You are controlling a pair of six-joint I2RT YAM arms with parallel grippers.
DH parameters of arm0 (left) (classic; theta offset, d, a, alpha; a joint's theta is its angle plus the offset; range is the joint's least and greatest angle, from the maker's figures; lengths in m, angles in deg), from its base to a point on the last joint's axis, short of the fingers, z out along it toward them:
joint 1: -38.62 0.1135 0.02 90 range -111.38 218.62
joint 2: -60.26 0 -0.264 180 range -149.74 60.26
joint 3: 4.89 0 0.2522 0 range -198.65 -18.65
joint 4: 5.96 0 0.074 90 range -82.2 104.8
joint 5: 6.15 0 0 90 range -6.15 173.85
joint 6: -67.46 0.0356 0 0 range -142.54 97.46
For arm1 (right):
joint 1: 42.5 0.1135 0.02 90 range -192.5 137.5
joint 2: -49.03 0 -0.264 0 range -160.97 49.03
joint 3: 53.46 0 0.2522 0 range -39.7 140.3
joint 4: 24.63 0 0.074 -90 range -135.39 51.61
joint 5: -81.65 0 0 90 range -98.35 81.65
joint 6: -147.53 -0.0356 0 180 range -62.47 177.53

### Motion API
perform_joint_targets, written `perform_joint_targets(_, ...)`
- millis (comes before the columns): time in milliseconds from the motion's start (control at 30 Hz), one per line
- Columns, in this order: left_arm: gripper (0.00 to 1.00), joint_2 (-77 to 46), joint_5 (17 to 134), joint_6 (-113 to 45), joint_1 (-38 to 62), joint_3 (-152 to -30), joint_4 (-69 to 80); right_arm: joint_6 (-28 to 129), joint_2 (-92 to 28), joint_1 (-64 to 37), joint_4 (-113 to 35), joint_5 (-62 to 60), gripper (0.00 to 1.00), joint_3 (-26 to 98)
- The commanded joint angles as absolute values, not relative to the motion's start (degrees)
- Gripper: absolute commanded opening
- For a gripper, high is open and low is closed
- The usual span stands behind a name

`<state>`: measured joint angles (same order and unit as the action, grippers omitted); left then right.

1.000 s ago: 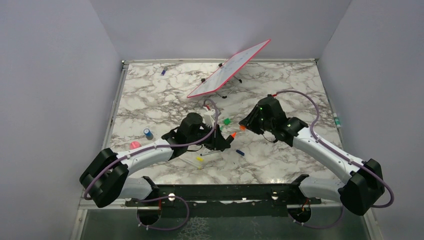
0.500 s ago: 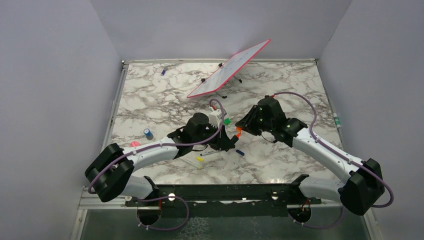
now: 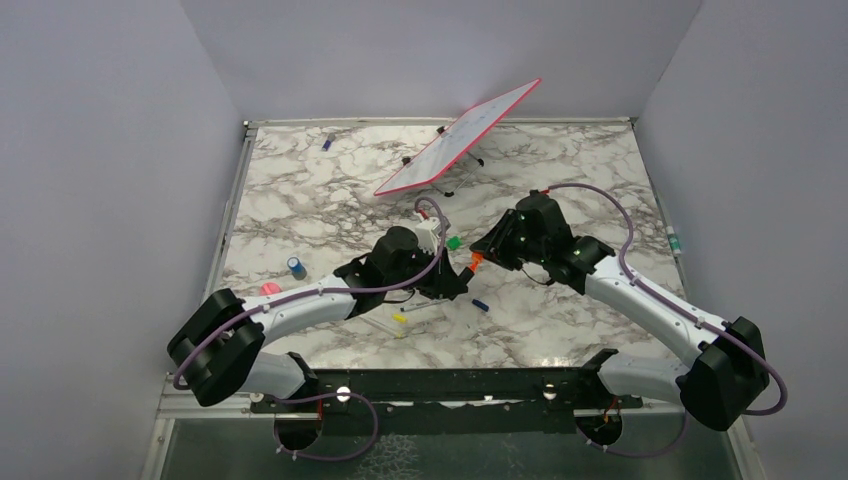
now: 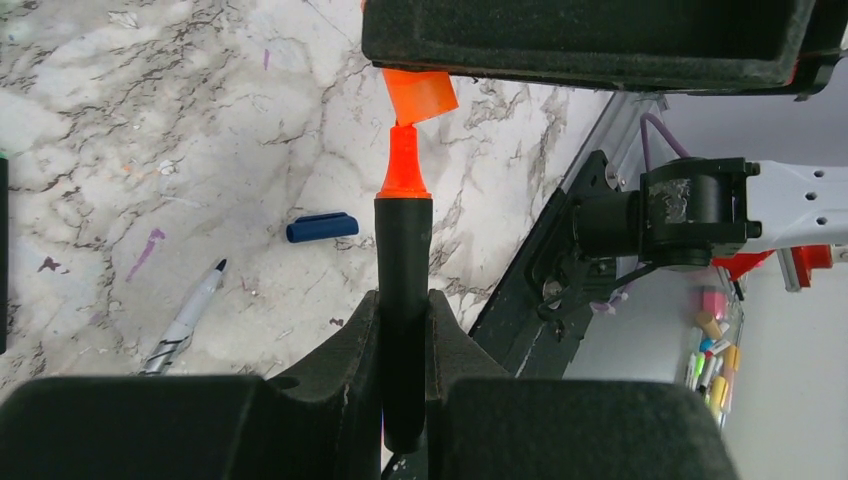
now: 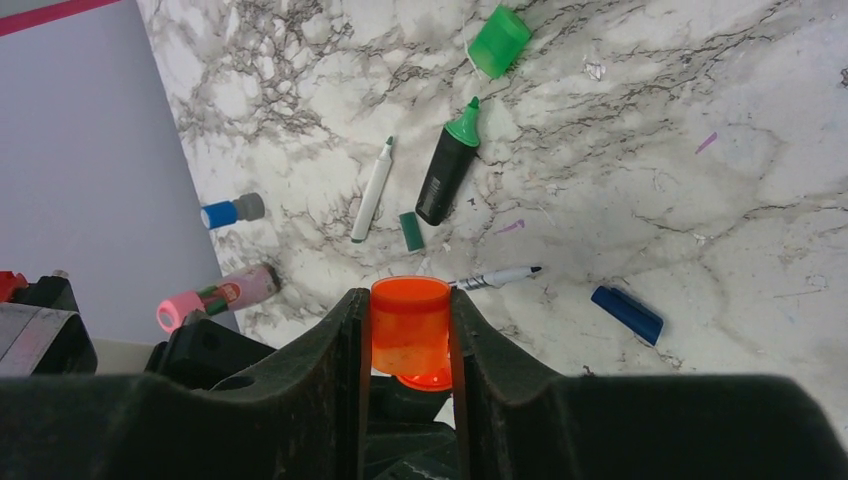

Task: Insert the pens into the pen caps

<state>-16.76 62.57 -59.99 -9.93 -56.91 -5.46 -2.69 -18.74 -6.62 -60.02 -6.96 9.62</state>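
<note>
My left gripper [image 4: 403,300] is shut on a black-barrelled highlighter [image 4: 403,250] whose orange tip points at the orange cap [image 4: 420,95]. The tip touches the cap's mouth. My right gripper [image 5: 410,300] is shut on that orange cap [image 5: 410,330]. In the top view both grippers meet at mid-table, left [image 3: 452,280] and right [image 3: 487,248]. On the table lie a green-tipped black highlighter [image 5: 447,175], a large green cap [image 5: 498,40], a small green cap [image 5: 411,231], a white pen with a green tip [image 5: 372,190], a white pen with a dark tip [image 5: 495,277] and a dark blue cap [image 5: 626,313].
A tilted red-framed whiteboard [image 3: 457,140] stands at the back. A blue cylinder [image 3: 296,267] and a pink tube [image 3: 270,290] lie at the left. A yellow piece [image 3: 399,319] lies near the front. A small purple thing [image 3: 327,143] lies at the far back left.
My left gripper has moved right with the highlighter and my right gripper has shifted left with the cap. The orange tip and the cap have come together.
</note>
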Motion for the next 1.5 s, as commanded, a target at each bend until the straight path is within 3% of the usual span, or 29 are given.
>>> perform_joint_targets(0,0.00,-13.30,65.62,-60.18,-10.13,-58.55,-5.66,-2.70,-18.62,-6.55,-59.39,-7.88,0.34,8.63)
perform_joint_targets(967,0.00,-12.71,63.93,-61.69,-10.07,-56.30,-5.65,-3.67,-19.65,-6.53,-57.13,-13.28,0.34,8.37)
perform_joint_targets(1467,0.00,-14.86,65.41,-62.17,-10.12,-57.37,-4.13,-3.93,-19.99,-6.50,-55.69,-9.67,0.34,7.68)
